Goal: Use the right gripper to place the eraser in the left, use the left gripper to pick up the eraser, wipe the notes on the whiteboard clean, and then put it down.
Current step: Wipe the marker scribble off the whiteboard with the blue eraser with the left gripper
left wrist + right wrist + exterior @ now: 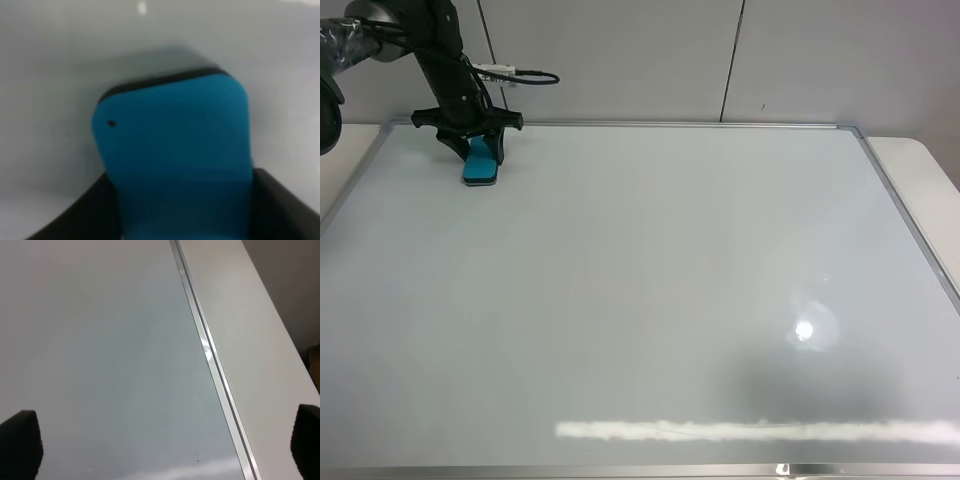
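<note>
My left gripper (476, 148) stands at the far left back corner of the whiteboard (650, 300), shut on the teal-blue eraser (480, 168), whose felt side rests on the board. In the left wrist view the eraser (175, 140) fills the middle, with the black fingers (280, 205) tight against both its sides and the gripper (185, 215) low on it. No red notes show on the board. My right gripper is out of the exterior view. In the right wrist view it (162, 440) is open and empty over the whiteboard (100, 340) near its frame (210, 355).
A white plug with a black cable (510, 72) is mounted on my left arm at the gripper. The white table (930, 170) shows beyond the board's right frame, and in the right wrist view (250, 340). Ceiling light glares near the board's front.
</note>
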Robot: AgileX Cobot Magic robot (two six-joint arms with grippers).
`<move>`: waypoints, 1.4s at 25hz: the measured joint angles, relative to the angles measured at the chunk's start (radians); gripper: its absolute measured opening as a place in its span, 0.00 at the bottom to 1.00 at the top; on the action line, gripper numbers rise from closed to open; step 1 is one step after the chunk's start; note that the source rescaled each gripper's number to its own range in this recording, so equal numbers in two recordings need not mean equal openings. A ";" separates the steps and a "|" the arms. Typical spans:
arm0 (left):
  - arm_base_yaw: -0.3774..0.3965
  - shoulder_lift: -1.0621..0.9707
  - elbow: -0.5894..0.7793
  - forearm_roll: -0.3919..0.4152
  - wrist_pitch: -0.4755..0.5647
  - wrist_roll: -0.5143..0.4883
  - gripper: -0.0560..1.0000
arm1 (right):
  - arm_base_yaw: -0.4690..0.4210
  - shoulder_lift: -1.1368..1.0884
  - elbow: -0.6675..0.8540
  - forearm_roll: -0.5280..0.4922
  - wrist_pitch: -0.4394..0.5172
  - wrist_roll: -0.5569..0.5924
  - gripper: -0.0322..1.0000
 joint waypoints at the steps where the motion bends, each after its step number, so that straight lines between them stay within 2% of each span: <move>1: 0.000 0.000 0.000 0.000 0.000 0.000 0.06 | 0.000 0.000 0.000 0.000 0.000 0.000 1.00; 8: -0.037 0.000 0.000 -0.010 0.011 0.000 0.06 | 0.000 0.000 0.000 0.000 0.000 0.000 1.00; 15: -0.212 0.002 0.000 -0.024 0.015 0.000 0.06 | 0.000 0.000 0.000 0.000 0.000 0.000 1.00; 22: -0.420 0.008 0.000 -0.036 0.018 0.001 0.06 | 0.000 0.000 0.000 0.000 0.000 0.000 1.00; 24: -0.445 0.008 0.001 -0.036 0.018 0.001 0.06 | 0.000 0.000 0.000 0.000 0.000 0.000 1.00; 29: -0.582 0.015 0.003 -0.056 0.021 0.001 0.06 | 0.000 0.000 0.000 0.000 0.000 0.000 1.00; 35: -0.639 0.017 0.003 -0.073 0.022 0.004 0.06 | 0.000 0.000 0.000 0.000 0.000 0.000 1.00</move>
